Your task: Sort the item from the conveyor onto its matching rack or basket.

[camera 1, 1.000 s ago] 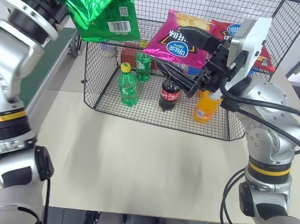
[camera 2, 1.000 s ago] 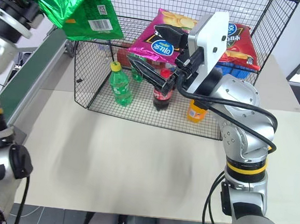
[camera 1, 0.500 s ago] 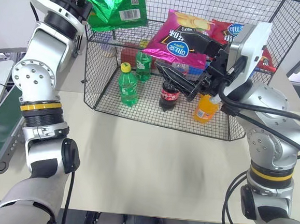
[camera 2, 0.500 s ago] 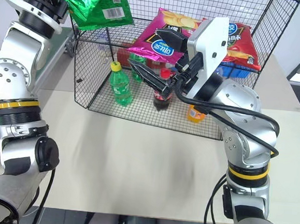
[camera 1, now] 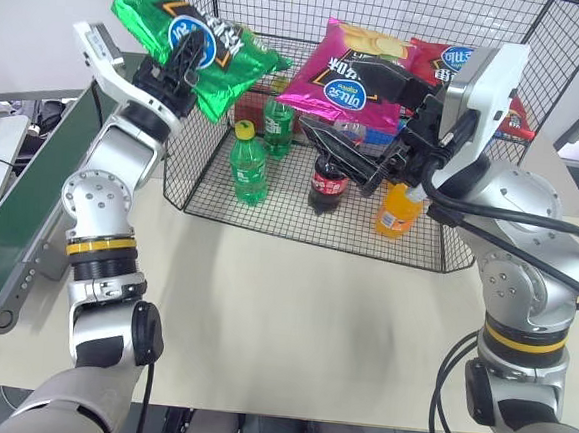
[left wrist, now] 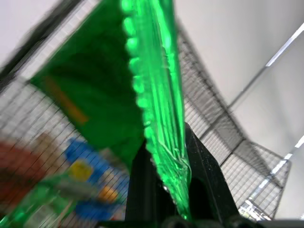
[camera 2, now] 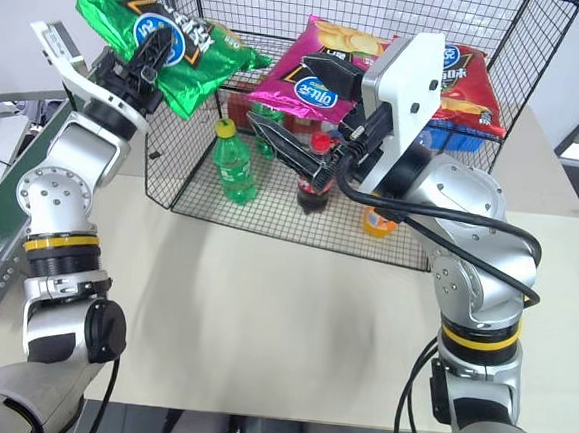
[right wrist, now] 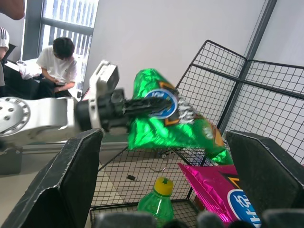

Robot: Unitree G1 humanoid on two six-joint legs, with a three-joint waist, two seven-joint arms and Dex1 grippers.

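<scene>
The left gripper (camera 1: 187, 53) jaws pinch the green bag (camera 1: 217, 55) at the rack (camera 1: 300, 212) corner. The right gripper (camera 1: 362, 122) jaws are wide open, holding nothing.

Beige table (camera 1: 292, 307), black wire rack (camera 1: 300, 212) and conveyor (camera 1: 19, 215) on it

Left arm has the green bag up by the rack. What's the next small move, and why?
Probably carry the green crisp bag further right over the rack's upper shelf before letting go. The left gripper holds it shut at the rack's left edge, and there is free space beside the magenta bag.
</scene>
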